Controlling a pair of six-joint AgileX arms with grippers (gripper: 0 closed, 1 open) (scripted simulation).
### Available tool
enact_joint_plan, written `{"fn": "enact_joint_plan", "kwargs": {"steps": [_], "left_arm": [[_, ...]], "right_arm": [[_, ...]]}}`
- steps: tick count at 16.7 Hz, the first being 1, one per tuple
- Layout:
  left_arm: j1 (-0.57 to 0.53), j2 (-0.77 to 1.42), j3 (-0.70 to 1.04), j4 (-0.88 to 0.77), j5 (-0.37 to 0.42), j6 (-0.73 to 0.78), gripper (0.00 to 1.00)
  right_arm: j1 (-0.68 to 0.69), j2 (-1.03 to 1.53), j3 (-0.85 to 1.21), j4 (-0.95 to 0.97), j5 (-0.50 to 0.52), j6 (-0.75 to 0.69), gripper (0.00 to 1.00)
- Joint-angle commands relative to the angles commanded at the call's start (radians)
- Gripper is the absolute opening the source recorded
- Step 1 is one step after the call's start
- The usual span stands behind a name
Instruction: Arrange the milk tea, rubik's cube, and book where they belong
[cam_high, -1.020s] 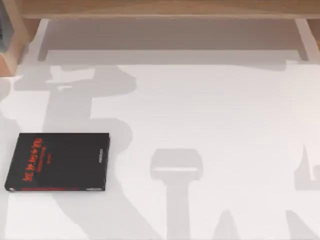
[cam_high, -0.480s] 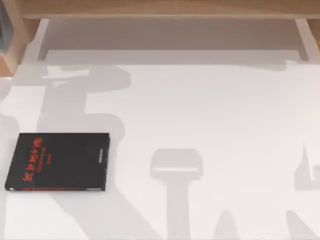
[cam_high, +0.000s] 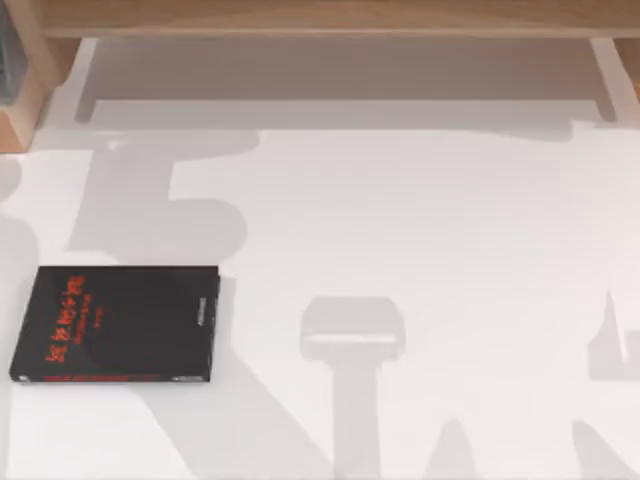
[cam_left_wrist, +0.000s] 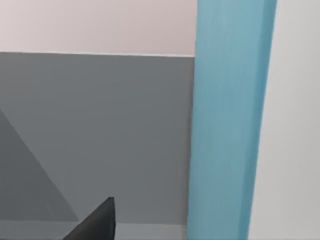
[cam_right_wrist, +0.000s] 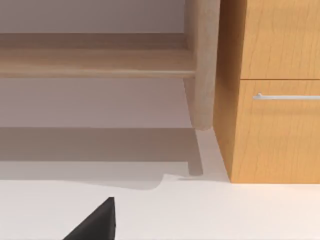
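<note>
A flat black book with red characters (cam_high: 115, 324) lies on the white bench (cam_high: 420, 220) toward its left side, cover up, its long axis running left to right. That one looks like the book for the job. A light-blue part of the furniture appears close in front of the left wrist camera as a tall cyan band against a grey panel and a pale wall, so I judge the left arm does not have the book up off the bench.

A dark finger (cam_left_wrist: 97, 222) of the left gripper juts into that view, just beside the cyan band, but I cannot tell whether the jaws are spread or closed.

The right wrist camera looks across the bench at a light wooden shelf (cam_right_wrist: 95, 62) and an orange-brown wooden cabinet with a metal drawer handle (cam_right_wrist: 272, 100). One dark finger (cam_right_wrist: 95, 222) of the right gripper intrudes there, and I cannot tell how those jaws stand either. The left arm is plainly the nearer one to the book.
</note>
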Motion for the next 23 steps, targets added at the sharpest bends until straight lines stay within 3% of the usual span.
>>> {"fn": "enact_joint_plan", "kwargs": {"steps": [3,16,23], "left_arm": [[0.000,0.000,0.000,0.000,0.000,0.000,1.00],[0.000,0.000,0.000,0.000,0.000,0.000,0.02],[0.000,0.000,0.000,0.000,0.000,0.000,0.00]], "right_arm": [[0.000,0.000,0.000,0.000,0.000,0.000,1.00],[0.000,0.000,0.000,0.000,0.000,0.000,1.00],[0.000,0.000,0.000,0.000,0.000,0.000,1.00]]}}
